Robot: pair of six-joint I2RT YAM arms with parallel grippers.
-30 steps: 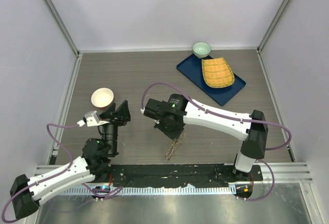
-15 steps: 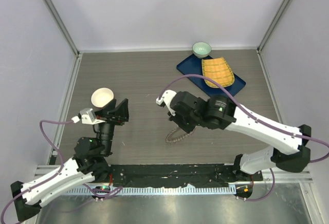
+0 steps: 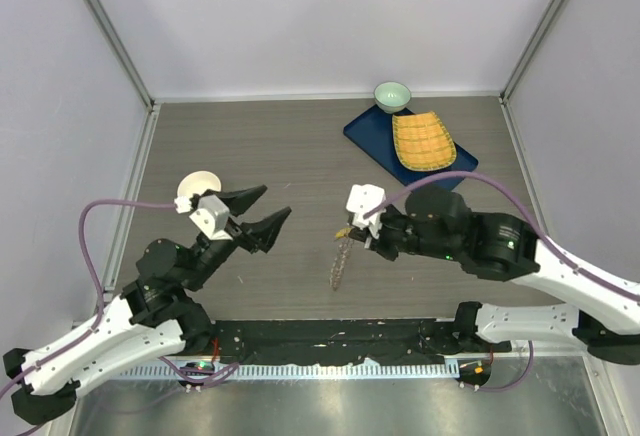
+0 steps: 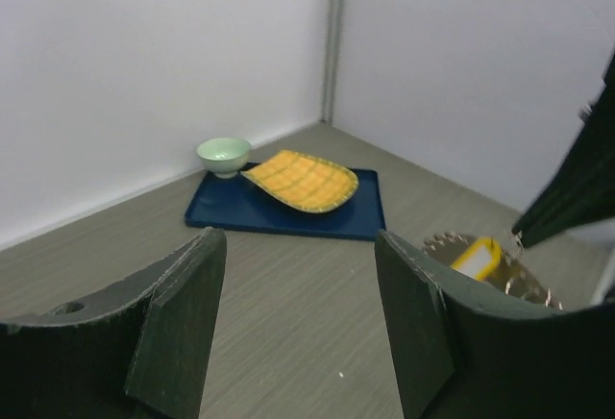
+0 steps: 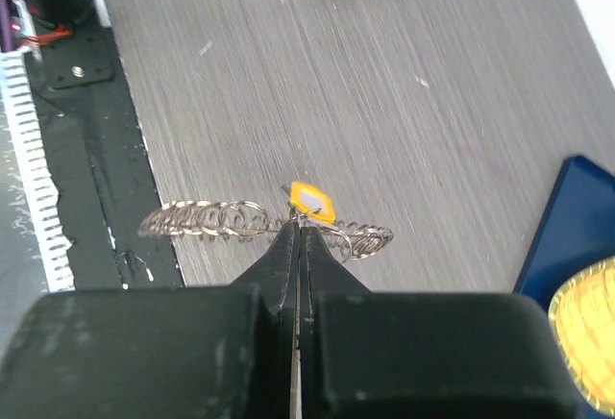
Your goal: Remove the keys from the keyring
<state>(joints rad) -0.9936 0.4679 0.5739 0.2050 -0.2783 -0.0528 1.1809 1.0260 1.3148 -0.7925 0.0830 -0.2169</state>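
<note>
The keyring (image 3: pixel 341 262) hangs edge-on from my right gripper (image 3: pixel 351 232), a silvery coil of wire loops carrying a yellow tag (image 3: pixel 343 232). In the right wrist view my right gripper (image 5: pixel 300 224) is shut on the keyring (image 5: pixel 207 220) just below the yellow tag (image 5: pixel 312 203), with wire loops (image 5: pixel 360 237) spread to both sides. My left gripper (image 3: pixel 258 211) is open and empty, to the left of the ring and apart from it, pointing toward it. In the left wrist view the left gripper (image 4: pixel 303 315) stands wide open, and the keyring (image 4: pixel 519 270) and tag (image 4: pixel 478 257) show past the right finger.
A white bowl (image 3: pixel 192 185) sits just behind the left gripper. A blue tray (image 3: pixel 366 134) at the back right holds a yellow plate (image 3: pixel 423 141), with a green bowl (image 3: pixel 392 95) beside it; they show in the left wrist view too (image 4: pixel 288 209). White walls close in the table.
My right gripper has risen and turned, carrying the keyring higher. My left gripper has turned to point right at the ring.
</note>
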